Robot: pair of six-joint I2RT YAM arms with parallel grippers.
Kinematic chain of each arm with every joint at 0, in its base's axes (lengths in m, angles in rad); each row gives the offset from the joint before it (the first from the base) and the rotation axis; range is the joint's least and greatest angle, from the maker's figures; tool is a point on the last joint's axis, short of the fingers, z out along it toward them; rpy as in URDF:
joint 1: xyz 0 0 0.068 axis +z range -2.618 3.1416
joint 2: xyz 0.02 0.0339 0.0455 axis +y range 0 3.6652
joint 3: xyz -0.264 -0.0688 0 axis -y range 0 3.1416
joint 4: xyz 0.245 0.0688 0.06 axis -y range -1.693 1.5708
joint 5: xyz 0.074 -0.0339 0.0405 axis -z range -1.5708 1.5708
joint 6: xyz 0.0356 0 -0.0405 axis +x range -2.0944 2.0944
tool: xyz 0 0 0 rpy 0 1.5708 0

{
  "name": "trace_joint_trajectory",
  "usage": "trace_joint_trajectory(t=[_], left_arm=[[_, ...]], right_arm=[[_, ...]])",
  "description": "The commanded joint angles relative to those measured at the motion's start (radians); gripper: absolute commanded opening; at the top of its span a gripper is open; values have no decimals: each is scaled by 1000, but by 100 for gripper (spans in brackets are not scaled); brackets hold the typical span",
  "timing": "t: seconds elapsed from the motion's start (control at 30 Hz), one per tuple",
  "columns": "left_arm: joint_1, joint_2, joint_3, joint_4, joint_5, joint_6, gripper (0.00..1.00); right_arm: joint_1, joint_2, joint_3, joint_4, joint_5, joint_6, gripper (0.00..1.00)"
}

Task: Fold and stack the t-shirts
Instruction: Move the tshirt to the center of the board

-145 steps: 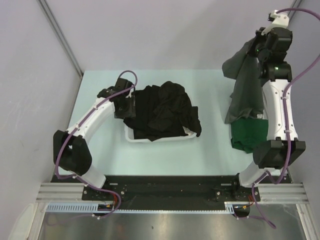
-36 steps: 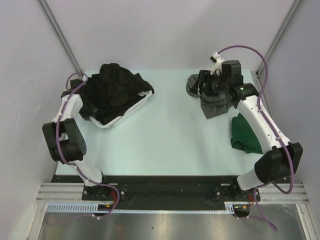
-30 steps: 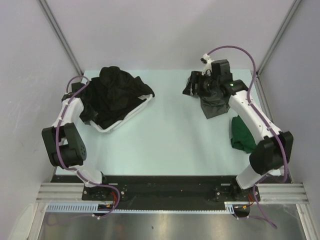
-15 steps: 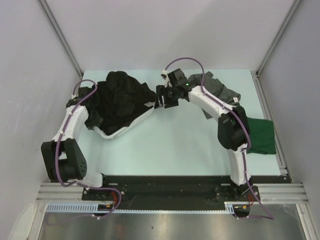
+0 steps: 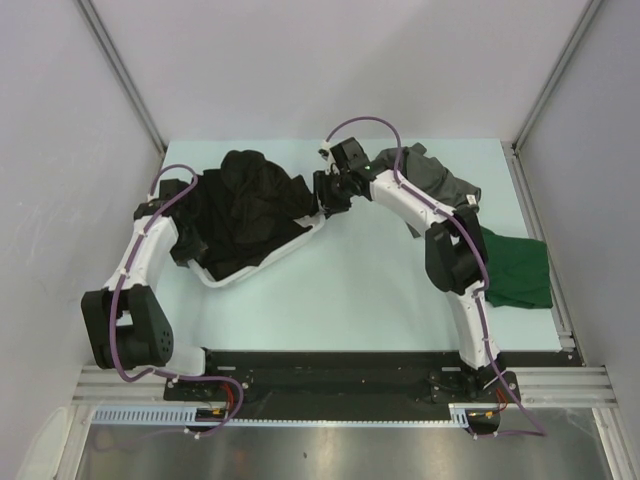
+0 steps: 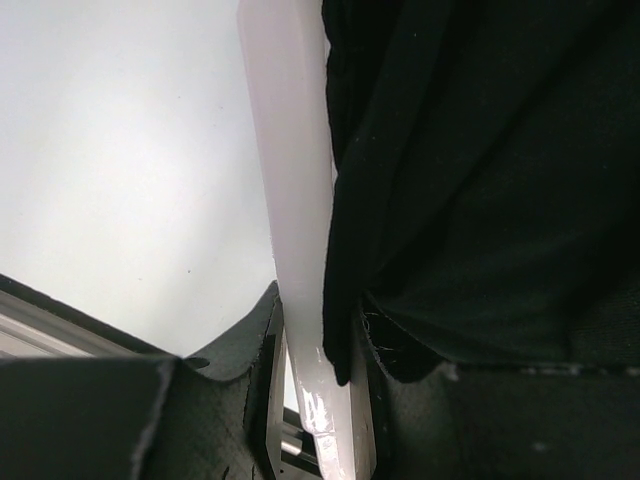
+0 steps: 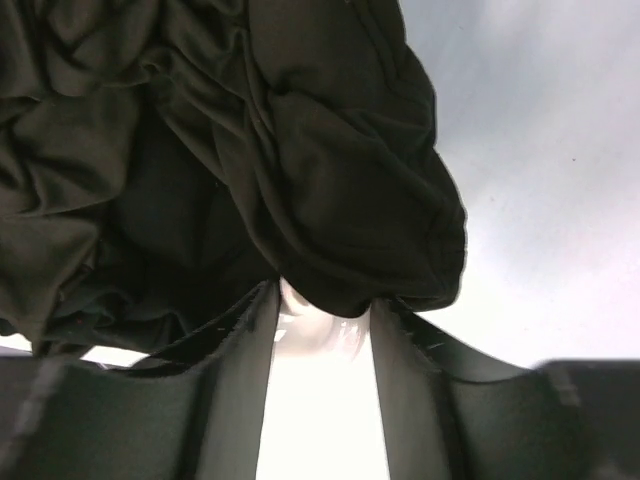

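- My left claw (image 6: 318,300) is clamped on the rim of the white basket (image 5: 222,282), at the basket's left end in the overhead view. A hem of black cloth is caught in the bite alongside the plastic.
- My right claw (image 7: 325,300) straddles the rim at the basket's other end, near the top middle of the overhead view. One finger sits on each side, with a fold of black shirt bulging just above them. I cannot tell whether it has pinched down.
- The black t-shirts (image 5: 250,200) lie in a crumpled heap in the basket, left of centre, spilling over its rim.
- The grey t-shirt (image 5: 435,180) lies at the upper right of the table (image 5: 380,290). The green t-shirt (image 5: 515,270) lies lower down at the right edge, well apart from the basket.
- As I judge it, the shirts are light, limp and not fragile, so nothing keeps its shape. The heap looks tangled, so lifting one fold is likely to drag others along.
- The basket is stiff and smooth, so a bite on rim plus cloth may slip.
- To take one shirt I would pinch a single layer at a collar or shoulder seam on top of the heap, not the hem draped over the rim. Then I would lift until it hangs free of its neighbours.
- Black on black hides the seams in both wrist views, so I cannot tell where one shirt ends.
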Motion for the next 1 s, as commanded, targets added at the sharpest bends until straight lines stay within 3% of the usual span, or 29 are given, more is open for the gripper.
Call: trace_joint_trajectory(t=[0.0,0.03,0.17,0.33,0.37,0.43,0.6,0.83,0.97], left_arm=[[-25,-18,13,-38,-6,95,0],[-28,-12,15,-33,2,94,0],[-46,2,20,-30,5,97,0],[-66,2,12,-33,11,101,0],[-80,-9,3,-35,19,107,0],[-86,-12,-3,-35,23,118,0],[-146,-41,-17,-58,19,150,0],[-164,-54,-51,-68,53,146,0],[-204,-38,-46,-79,80,147,0]], right_arm=[[17,-2,36,5,-36,-11,42],[17,-4,30,6,-40,-10,39],[15,22,40,3,-49,2,3],[20,111,161,-7,-47,12,0],[32,173,298,-41,-32,1,0],[41,234,370,-44,-26,-16,0],[54,323,511,54,0,-14,0],[50,357,462,314,-18,85,0],[54,380,421,517,-84,246,0]])
